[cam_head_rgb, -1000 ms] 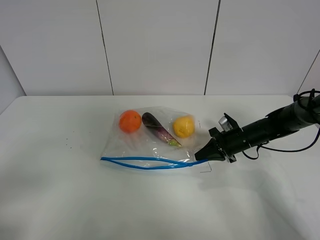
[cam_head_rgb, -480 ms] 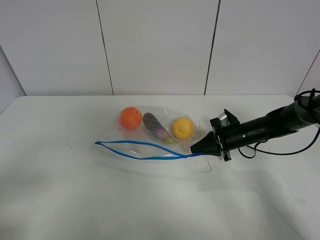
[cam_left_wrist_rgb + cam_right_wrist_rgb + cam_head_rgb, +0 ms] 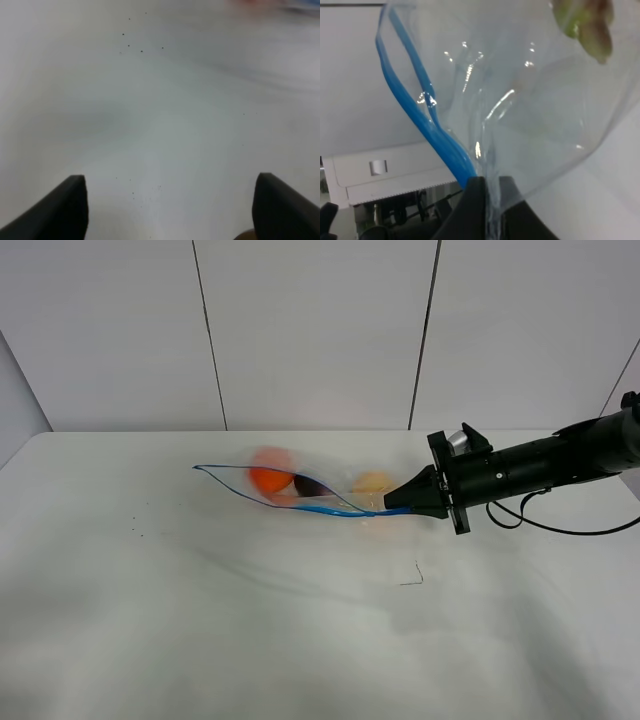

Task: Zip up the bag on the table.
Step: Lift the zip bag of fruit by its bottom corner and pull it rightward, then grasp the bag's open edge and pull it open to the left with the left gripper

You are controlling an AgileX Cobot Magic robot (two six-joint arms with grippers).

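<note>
While aloft, bag (image 3: 300,486) edge in claw (image 3: 391,505)

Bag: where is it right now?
Exterior high view: the bag is near the middle of the table, just left of the right gripper, which pinches the end of its blue zipper strip.

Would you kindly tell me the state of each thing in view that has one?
bag: unzipped, held up by one corner.
zipper strip: open, its two blue tracks apart away from the grip.
right gripper: shut on the bag's corner.
left gripper: open, holding nothing, above the table.
orange: inside the bag, blurred.
eggplant: inside the bag.
yellow pear: inside the bag, blurred.
</note>
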